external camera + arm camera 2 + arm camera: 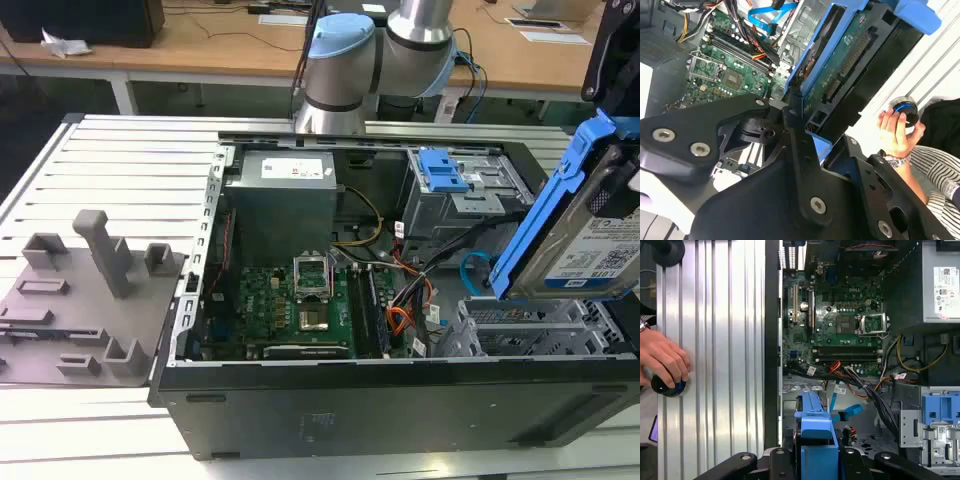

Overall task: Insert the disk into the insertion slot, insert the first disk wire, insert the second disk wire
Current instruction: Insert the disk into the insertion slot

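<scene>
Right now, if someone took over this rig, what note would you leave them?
Gripper: jaws shut on the disk, held tilted over the slot at the exterior view's right.
Blue wire: loose, beside the slot.
Done: disk is in the grip.
Left: disk not yet in the slot, no wire plugged into it.
Note: a person's hand is on a knob.

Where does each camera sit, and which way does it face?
Exterior view: off the grey-and-blue arm, seen behind; looks down into the open black computer case.
Second wrist view: on the arm, along the black pincer gripping the silver hard drive in a blue plastic carrier.
First wrist view: on the arm, down onto the green motherboard.
Both wrist views: a person's hand on a black knob.
</scene>
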Action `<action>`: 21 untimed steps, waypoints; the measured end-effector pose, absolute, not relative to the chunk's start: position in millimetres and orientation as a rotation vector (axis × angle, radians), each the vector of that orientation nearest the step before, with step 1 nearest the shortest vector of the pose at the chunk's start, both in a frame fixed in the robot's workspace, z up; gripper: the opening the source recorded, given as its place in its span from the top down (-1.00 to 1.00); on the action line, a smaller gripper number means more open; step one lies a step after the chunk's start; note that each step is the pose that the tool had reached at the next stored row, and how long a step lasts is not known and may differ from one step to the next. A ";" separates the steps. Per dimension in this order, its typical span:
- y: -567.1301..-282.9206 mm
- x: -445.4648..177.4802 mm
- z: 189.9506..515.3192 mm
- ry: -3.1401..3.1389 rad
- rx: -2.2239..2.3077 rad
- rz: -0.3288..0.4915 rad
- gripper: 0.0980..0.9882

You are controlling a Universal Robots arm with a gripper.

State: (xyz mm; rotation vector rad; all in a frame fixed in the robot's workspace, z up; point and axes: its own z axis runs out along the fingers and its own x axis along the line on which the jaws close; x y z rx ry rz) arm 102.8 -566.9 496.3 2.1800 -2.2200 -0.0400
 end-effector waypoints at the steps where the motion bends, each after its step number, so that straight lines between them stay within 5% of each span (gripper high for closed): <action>1: -566.9 102.8 492.7 -2.220 2.180 -0.040 0.40; 21: -566.9 102.8 463.6 -2.220 2.180 -0.040 0.40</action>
